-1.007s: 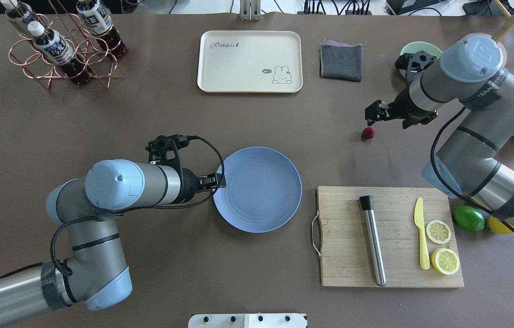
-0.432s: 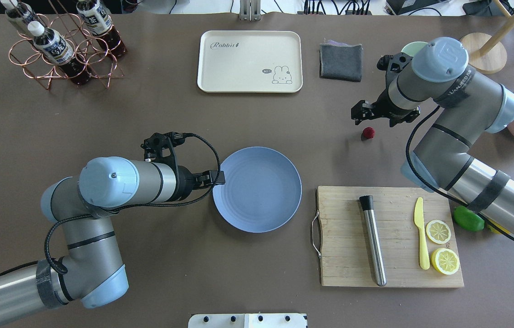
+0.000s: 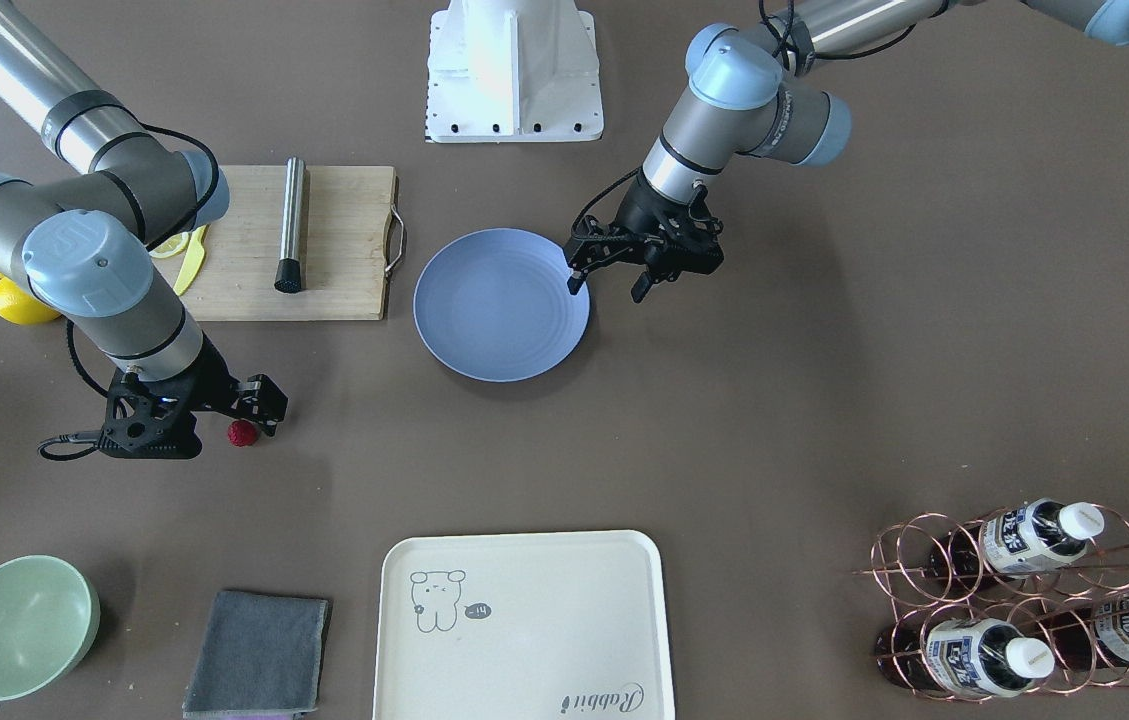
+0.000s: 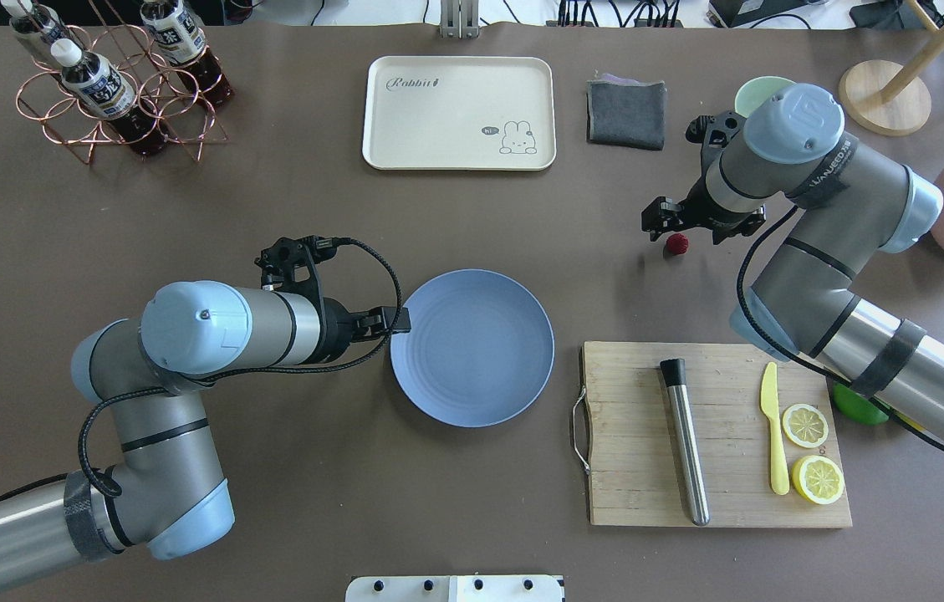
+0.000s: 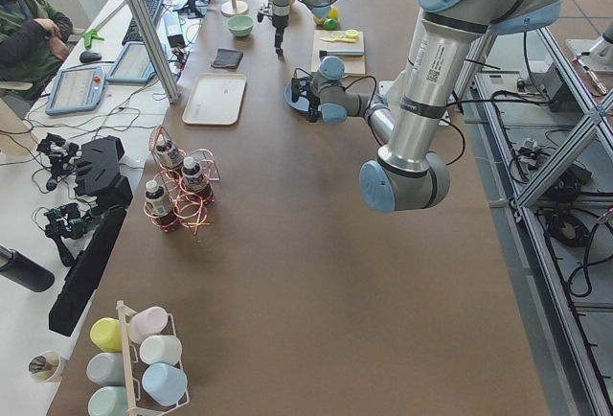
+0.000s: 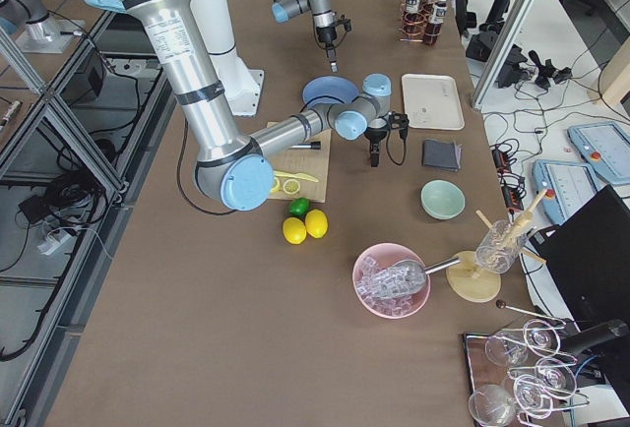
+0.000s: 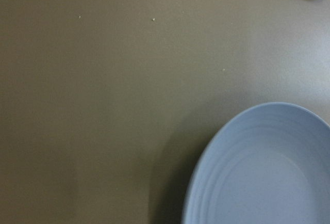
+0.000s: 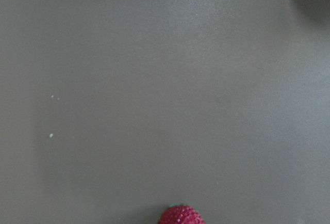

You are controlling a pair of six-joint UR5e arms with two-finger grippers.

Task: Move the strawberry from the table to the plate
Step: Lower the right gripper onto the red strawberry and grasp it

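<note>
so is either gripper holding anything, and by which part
Nothing is held. The strawberry lies free on the table by the open right gripper; the left gripper is empty beside the plate.

The wide brown-grey table (image 4: 187,209) is smooth and matt — so is the round light-blue plate (image 4: 472,347), faintly ringed. The tiny dark-red strawberry (image 4: 676,243) has a bumpy skin.

A robotics lab: aluminium framing (image 5: 146,28) and teach pendants (image 5: 75,88) (a person (image 5: 24,23) seated nearby).
</note>
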